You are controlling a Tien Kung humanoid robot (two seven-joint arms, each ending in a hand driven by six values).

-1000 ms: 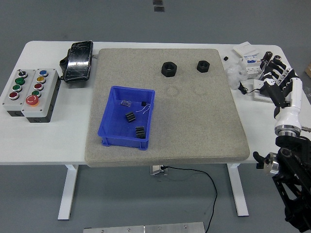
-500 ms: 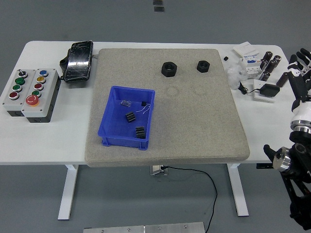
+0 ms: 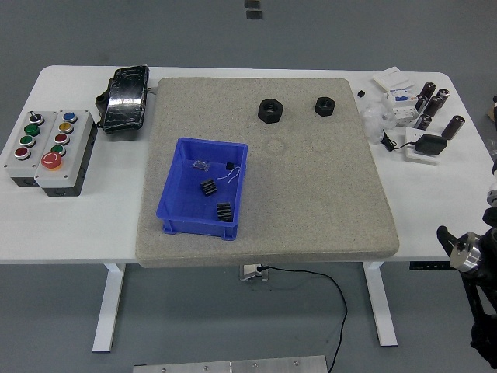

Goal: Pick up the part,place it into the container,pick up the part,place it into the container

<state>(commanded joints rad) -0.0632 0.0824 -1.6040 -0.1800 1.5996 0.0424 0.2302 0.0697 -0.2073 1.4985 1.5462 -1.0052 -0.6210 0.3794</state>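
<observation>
Two black hex nuts lie on the grey mat (image 3: 311,194) at the back, a larger one (image 3: 270,110) and a smaller one (image 3: 324,105) to its right. The blue container (image 3: 198,225) sits on the mat's left half and holds a few small black parts (image 3: 207,187) and a small clear piece. Only my right arm's forearm and elbow (image 3: 475,256) show at the lower right edge, off the table; its hand is out of the picture. My left arm is not in view.
A grey button box (image 3: 48,148) stands at the far left. A black pouch (image 3: 124,97) lies at the back left. White boxes, dark cylinders and a black adapter (image 3: 419,116) crowd the back right corner. A cable hangs under the table.
My right hand has drawn back from over the table's right back corner to the right and out of the picture. The nuts and the container have not moved.
</observation>
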